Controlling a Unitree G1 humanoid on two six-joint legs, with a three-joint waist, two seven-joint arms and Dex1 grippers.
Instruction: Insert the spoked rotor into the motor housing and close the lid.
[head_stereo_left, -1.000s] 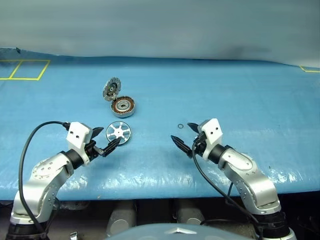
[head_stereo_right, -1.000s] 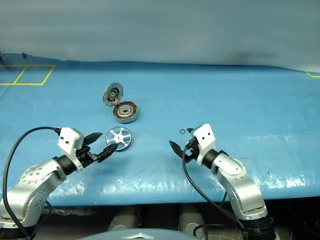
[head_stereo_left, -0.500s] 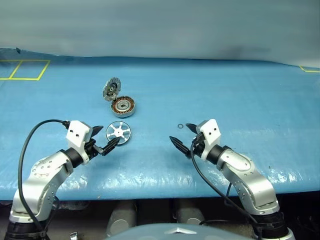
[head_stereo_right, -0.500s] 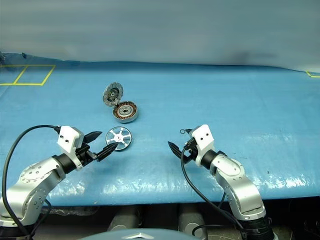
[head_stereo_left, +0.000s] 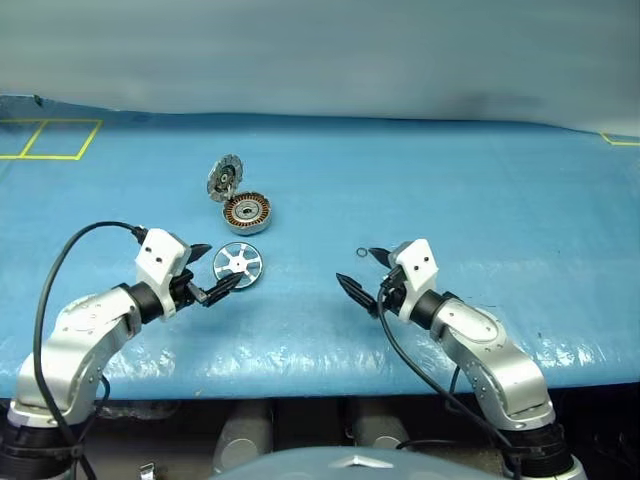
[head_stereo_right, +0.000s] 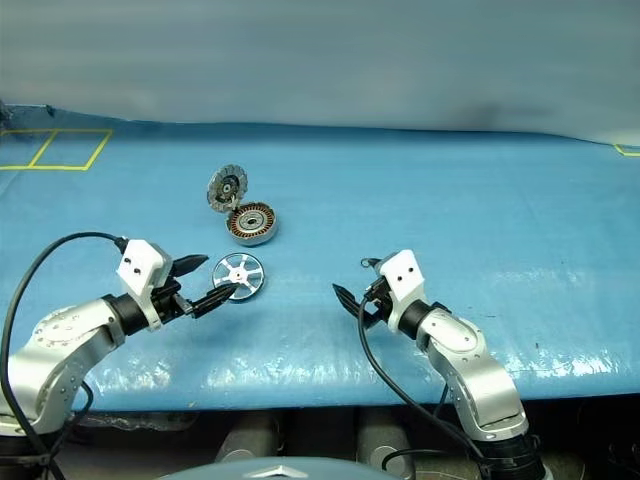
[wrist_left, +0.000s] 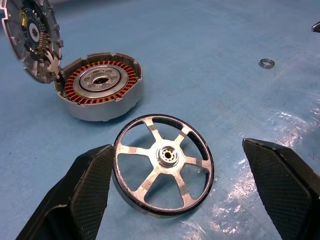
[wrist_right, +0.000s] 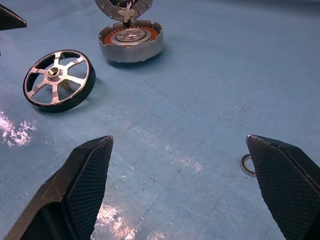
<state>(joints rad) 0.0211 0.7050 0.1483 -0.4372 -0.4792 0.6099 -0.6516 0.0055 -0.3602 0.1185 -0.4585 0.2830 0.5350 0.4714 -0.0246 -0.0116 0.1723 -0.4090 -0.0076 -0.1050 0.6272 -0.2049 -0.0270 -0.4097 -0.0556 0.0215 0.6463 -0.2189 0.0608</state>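
Both grippers hang over the blue table cover (head_stereo_left: 480, 190) with their black fingers spread wide and nothing between them. Just ahead of the left gripper (head_stereo_left: 212, 274) lies the spoked rotor (head_stereo_left: 238, 265), flat on the cover with its hub up; in the left wrist view the rotor (wrist_left: 163, 171) sits between the two padded fingers (wrist_left: 90, 187), its dark rim right against one of them, though actual contact cannot be judged, while the other finger stands well off its far side. Beyond the rotor, further out from that gripper's tips, rests the motor housing (head_stereo_left: 246, 214), a shallow silver can with its ring of copper windings showing. Its lid (head_stereo_left: 225, 178) is hinged up on the far edge of the can, standing open and tilted back, its inner face with dark segments and a central hub turned toward the grippers. The right gripper (head_stereo_left: 364, 271) is well apart from all three parts, pointing across toward the left gripper's side. A small metal ring (head_stereo_left: 359, 252) lies on the cover just beside its far fingertip, and in the right wrist view this ring (wrist_right: 246, 165) sits next to one finger.
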